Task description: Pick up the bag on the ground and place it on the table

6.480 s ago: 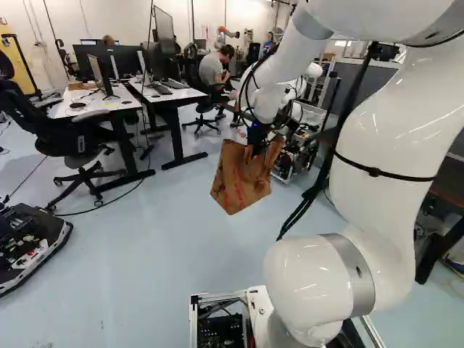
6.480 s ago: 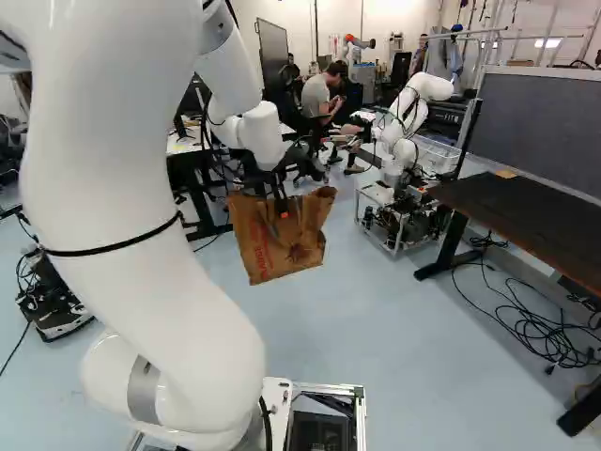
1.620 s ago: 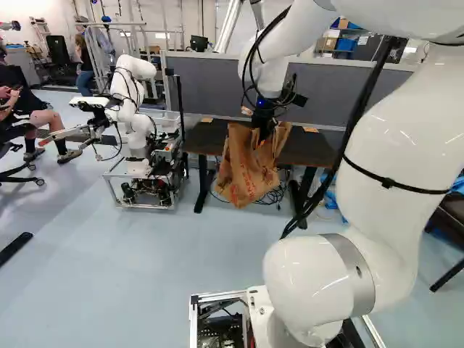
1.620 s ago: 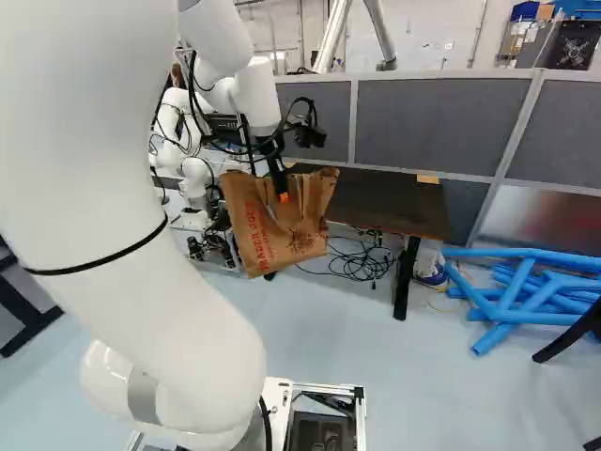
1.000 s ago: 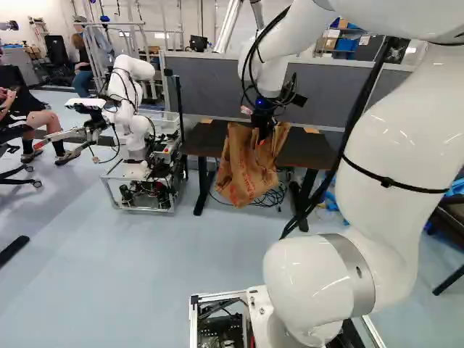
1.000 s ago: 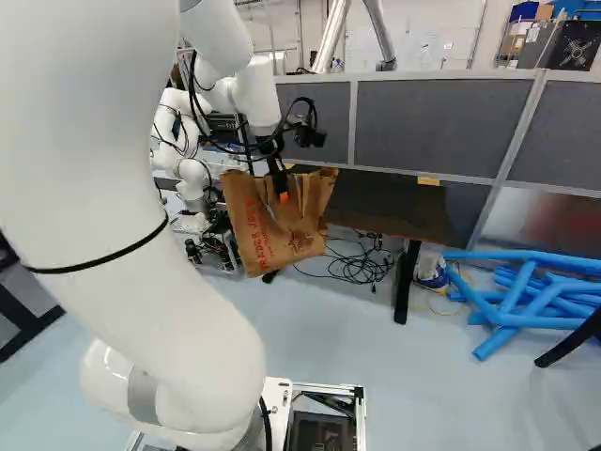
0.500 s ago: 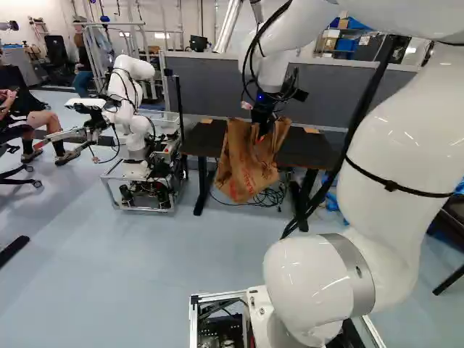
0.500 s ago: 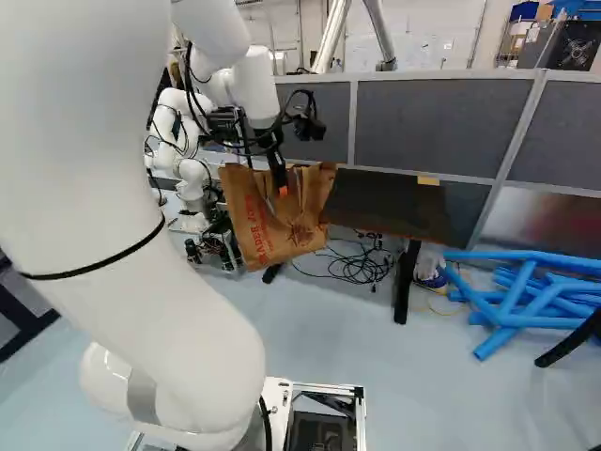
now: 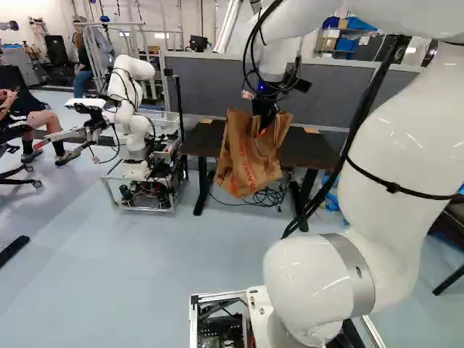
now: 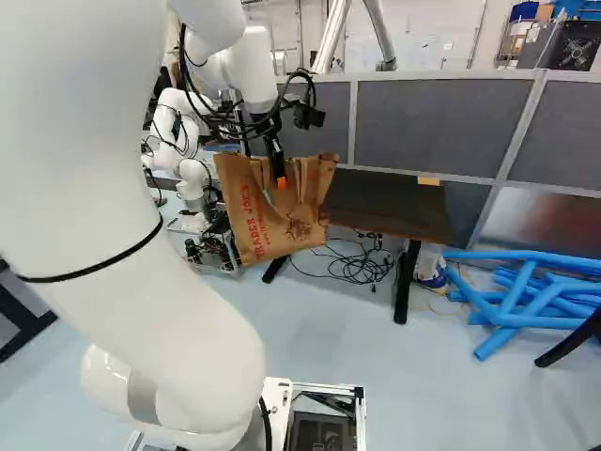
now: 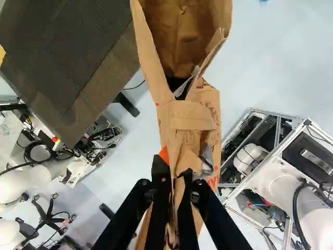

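Raised slightly with the arm since the earlier frame, the creased brown-paper bag (image 9: pixel 245 161) hangs before the flat, dark counter (image 9: pixel 312 149) in the left base view. Right base view: the gripper (image 10: pixel 280 179) holds it; smooth blue tubes (image 10: pixel 535 256) lie beside the counter. The wrist view reveals its open mouth, fingers clamped on folded paper beside the counter.

Ahead of the jaws, the wrist view's edge cuts off the bag (image 11: pixel 187 117) and table (image 11: pixel 83 67).
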You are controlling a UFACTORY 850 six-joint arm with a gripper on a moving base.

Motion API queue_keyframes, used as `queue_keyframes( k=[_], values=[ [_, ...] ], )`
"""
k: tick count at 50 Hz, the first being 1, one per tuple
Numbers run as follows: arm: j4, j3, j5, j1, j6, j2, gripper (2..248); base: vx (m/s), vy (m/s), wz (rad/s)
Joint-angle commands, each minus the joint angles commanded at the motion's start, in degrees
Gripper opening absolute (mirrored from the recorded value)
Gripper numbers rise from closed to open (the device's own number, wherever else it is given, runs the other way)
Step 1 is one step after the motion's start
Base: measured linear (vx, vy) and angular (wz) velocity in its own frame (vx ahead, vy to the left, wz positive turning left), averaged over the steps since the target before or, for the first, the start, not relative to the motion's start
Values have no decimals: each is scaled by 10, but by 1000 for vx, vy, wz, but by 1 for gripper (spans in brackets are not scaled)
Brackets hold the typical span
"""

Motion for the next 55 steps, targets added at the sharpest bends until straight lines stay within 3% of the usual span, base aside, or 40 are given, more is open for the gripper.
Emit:
queue_keyframes(
  k=[30, 55],
  values=[
    [0, -63, -72, 1, 0, -10, 21, 0, 0, 0],
    [0, -67, -76, 1, 0, -11, 21, 34, 0, -4]
  ],
)
